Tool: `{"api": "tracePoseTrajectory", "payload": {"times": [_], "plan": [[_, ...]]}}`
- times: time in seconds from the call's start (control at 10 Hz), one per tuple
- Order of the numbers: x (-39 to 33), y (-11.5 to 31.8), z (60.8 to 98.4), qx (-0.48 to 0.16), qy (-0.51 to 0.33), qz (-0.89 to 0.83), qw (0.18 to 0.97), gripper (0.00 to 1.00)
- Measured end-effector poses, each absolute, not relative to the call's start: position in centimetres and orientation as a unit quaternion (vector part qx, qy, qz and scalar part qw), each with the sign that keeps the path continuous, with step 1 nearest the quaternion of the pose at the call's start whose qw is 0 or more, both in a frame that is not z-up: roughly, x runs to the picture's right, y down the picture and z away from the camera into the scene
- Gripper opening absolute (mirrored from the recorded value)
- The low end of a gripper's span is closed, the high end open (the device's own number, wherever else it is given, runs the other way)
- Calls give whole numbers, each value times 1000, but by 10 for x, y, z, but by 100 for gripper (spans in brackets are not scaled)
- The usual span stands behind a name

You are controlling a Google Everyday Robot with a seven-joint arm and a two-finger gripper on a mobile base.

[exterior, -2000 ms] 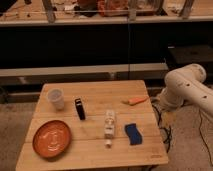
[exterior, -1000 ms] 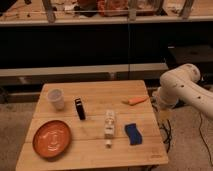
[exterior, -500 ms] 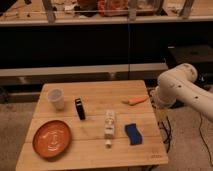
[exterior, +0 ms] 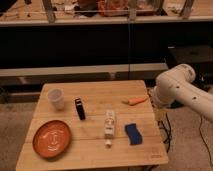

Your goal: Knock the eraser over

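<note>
White arm [exterior: 175,87] beside the table [exterior: 100,92] hides the gripper, spread wide, well apart from the eraser [exterior: 80,108].

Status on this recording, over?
Claw hidden behind the arm off the table right edge; open, empty. Eraser upright, untouched, beside cup. Carrot lies between arm and eraser.

The gripper is not visible; it is out of sight behind the left end of the white arm [exterior: 176,90], by the table's right edge. Print on the white bottle [exterior: 109,125] is illegible. The orange object [exterior: 135,101] is a carrot. Items on the far shelf [exterior: 100,20] are cropped at the top edge.
</note>
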State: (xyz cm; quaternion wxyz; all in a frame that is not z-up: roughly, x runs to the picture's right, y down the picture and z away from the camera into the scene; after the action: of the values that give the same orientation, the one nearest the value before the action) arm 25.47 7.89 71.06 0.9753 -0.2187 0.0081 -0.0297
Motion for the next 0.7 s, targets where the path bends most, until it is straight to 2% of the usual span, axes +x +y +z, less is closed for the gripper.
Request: {"api": "tracePoseTrajectory", "payload": {"times": [0.7], "plan": [[243,71,718,-197,0,-44,979,80]]}}
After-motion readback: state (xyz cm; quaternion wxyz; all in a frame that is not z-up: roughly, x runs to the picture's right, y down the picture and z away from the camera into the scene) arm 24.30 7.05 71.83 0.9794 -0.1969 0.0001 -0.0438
